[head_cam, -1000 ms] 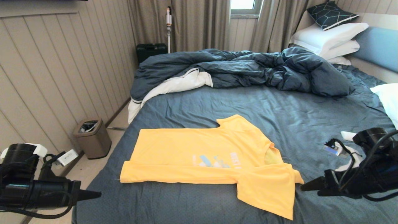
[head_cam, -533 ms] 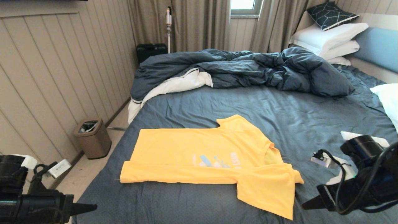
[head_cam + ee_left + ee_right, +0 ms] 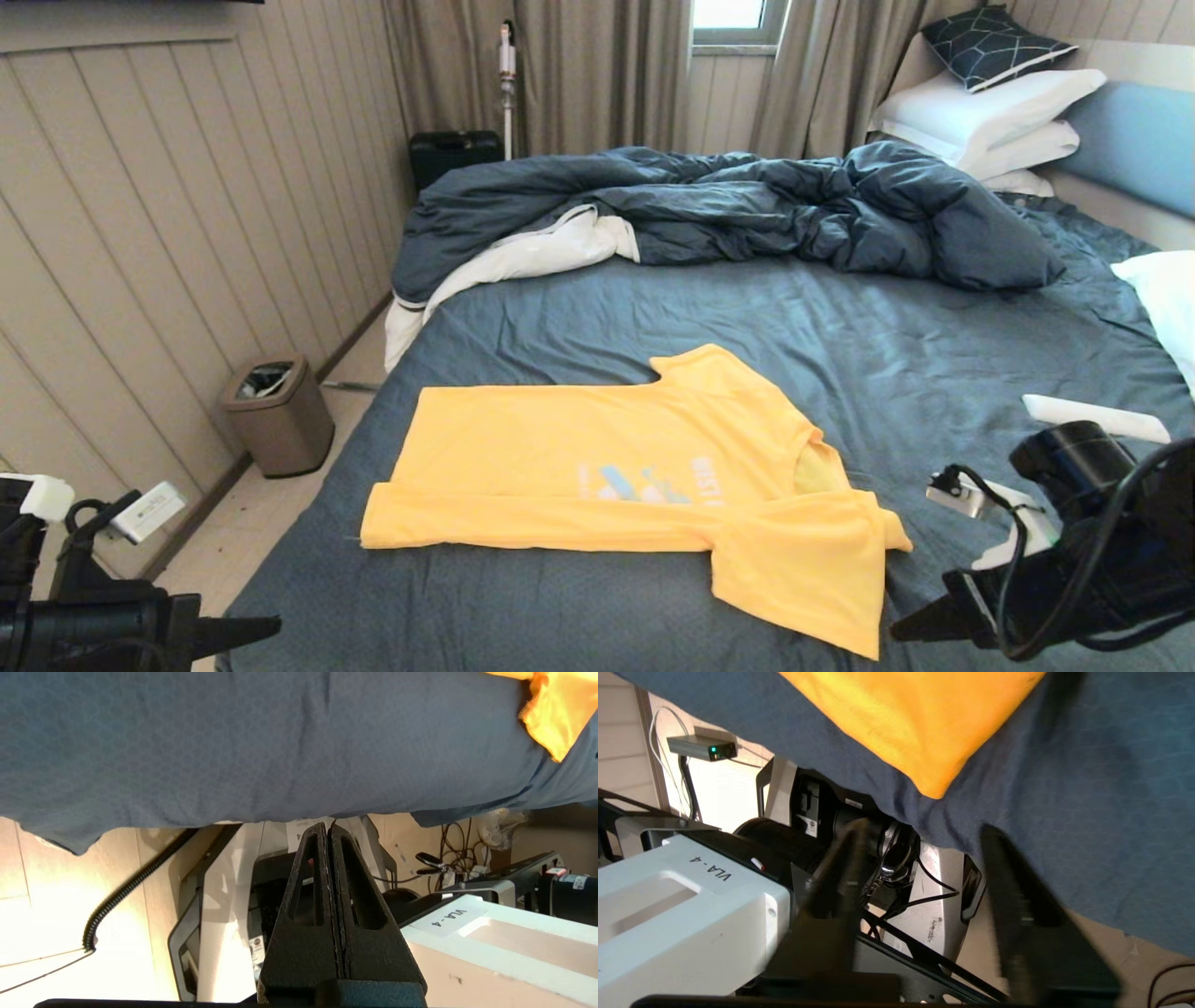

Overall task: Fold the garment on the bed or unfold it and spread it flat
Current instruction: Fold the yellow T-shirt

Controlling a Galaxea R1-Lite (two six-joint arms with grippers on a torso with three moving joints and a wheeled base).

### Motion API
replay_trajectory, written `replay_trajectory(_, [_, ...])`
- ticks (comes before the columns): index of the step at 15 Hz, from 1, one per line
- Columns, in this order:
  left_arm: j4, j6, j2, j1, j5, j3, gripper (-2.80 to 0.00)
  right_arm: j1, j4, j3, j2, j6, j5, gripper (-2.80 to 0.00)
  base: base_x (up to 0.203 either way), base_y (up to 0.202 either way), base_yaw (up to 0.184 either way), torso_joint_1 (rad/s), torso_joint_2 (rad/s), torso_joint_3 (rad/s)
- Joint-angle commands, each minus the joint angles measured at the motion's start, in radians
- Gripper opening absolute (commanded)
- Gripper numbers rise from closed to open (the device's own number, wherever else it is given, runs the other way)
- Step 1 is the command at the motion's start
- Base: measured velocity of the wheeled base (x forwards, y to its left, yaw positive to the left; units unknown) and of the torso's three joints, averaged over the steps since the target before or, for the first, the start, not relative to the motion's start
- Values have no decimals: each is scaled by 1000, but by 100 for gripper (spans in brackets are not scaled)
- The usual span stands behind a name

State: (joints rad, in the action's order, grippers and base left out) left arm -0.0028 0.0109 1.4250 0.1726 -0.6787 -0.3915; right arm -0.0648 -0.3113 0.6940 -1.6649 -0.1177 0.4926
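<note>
The garment (image 3: 607, 467), a bright yellow T-shirt, lies on the near half of the bed (image 3: 840, 355). Its near edge is folded over and one sleeve (image 3: 812, 579) lies spread toward the front. My left gripper (image 3: 266, 627) hangs shut and empty off the bed's near left corner; in the left wrist view the gripper (image 3: 328, 828) sits below the sheet's edge (image 3: 233, 742), far from the garment (image 3: 556, 709). My right gripper (image 3: 910, 630) is low at the front right, just beyond the sleeve. Its gripper (image 3: 924, 830) is open and empty, with the garment's corner (image 3: 915, 718) ahead of it.
A rumpled dark blue duvet (image 3: 747, 205) fills the far half of the bed, with white pillows (image 3: 990, 112) at the headboard. A flat white object (image 3: 1092, 417) lies on the sheet at right. A bin (image 3: 277, 415) stands on the floor by the left wall.
Both arms have drawn back toward the bed's near edge. The right gripper has moved along the sleeve to its front corner. The garment has not moved.
</note>
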Motion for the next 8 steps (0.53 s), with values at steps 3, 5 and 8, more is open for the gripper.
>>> replay_trajectory(3, [0,3,-21,-1,-2,-7,-280,46,0,2,-32,1,4,0,0,0,0,0,0,0])
replay_trajectory(5, [0,4,-21,-4,-2,-13,-280,75,5,8,-61,1,2,0,0,0,0,0,0,0])
replay_trajectory(8, [0,9,-18,-4,-2,-16,-280,78,65,5,-135,16,-1,0,0,0,0,0,0,0])
